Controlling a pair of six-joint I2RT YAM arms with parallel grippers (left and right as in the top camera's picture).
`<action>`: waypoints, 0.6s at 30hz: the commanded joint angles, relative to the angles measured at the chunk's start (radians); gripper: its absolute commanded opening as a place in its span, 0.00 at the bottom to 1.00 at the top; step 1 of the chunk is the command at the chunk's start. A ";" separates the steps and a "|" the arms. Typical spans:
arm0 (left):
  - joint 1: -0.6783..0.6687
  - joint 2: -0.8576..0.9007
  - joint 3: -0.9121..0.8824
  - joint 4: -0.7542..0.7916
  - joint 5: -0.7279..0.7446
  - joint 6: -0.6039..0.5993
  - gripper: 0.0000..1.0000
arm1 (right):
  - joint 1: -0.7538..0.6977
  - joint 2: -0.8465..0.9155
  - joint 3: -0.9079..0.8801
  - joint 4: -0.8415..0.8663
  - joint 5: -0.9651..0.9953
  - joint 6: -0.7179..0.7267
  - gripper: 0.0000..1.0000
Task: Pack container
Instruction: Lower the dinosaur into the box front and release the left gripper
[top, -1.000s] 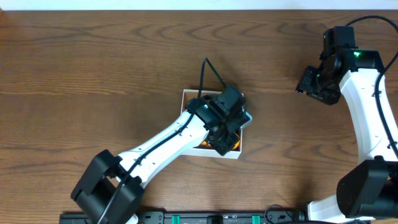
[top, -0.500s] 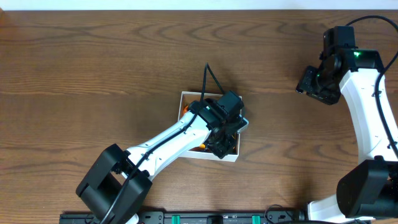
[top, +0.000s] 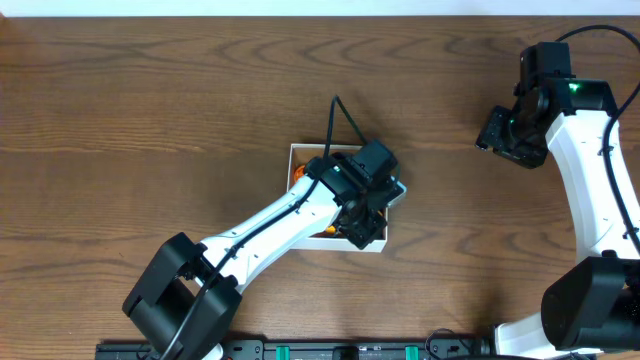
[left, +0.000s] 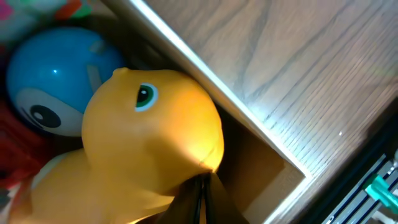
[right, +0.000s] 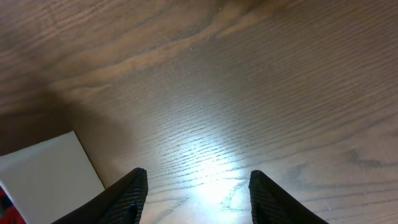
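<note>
The container (top: 308, 149) is a small square white-walled box with a brown inside at the table's middle. My left gripper (top: 358, 224) reaches down into its right half and hides most of it. In the left wrist view the fingers (left: 202, 200) are pressed together, shut, right under a yellow duck-like toy (left: 146, 140) with a green eye. A blue ball toy (left: 53, 78) with eyes lies beside it, inside the white rim (left: 208, 81). An orange toy (top: 298, 173) shows at the box's left edge. My right gripper (top: 500, 135) is open and empty over bare table at the far right.
The container's white outer wall (right: 43, 177) shows at the lower left of the right wrist view, left of the open right fingers (right: 196, 196). A black cable (top: 335, 120) loops up from the left wrist. The table's front rail (top: 330, 350) runs along the bottom.
My left wrist shifted a little inside the container, first to the left, then back right. The box was nudged slightly. The right arm has not moved.
</note>
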 joint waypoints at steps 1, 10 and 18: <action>0.005 -0.003 0.039 -0.007 -0.028 -0.002 0.07 | 0.003 0.001 -0.003 -0.001 -0.003 0.015 0.56; 0.005 -0.019 0.042 -0.021 -0.053 -0.002 0.07 | 0.003 0.001 -0.003 0.000 -0.002 0.015 0.56; 0.005 -0.093 0.044 -0.021 -0.166 0.000 0.17 | 0.003 0.001 -0.003 0.002 -0.002 0.015 0.56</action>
